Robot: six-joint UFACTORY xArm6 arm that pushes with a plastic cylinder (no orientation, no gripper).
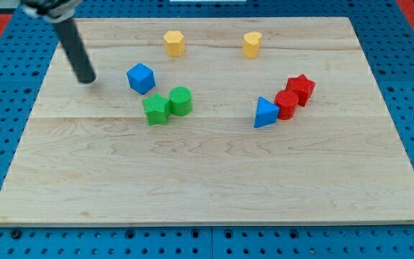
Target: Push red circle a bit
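The red circle (287,103) stands on the wooden board at the view's right, touching a blue triangle (265,114) on its left and a red star (301,88) on its upper right. My tip (86,80) rests on the board at the view's upper left, far from the red circle. The nearest block to it is a blue cube (141,78), a short way to its right.
A green star-like block (155,109) and a green cylinder (180,101) sit together below the blue cube. Two yellow blocks (174,43) (251,44) stand near the view's top. The board's edge (20,137) borders a blue pegboard surface.
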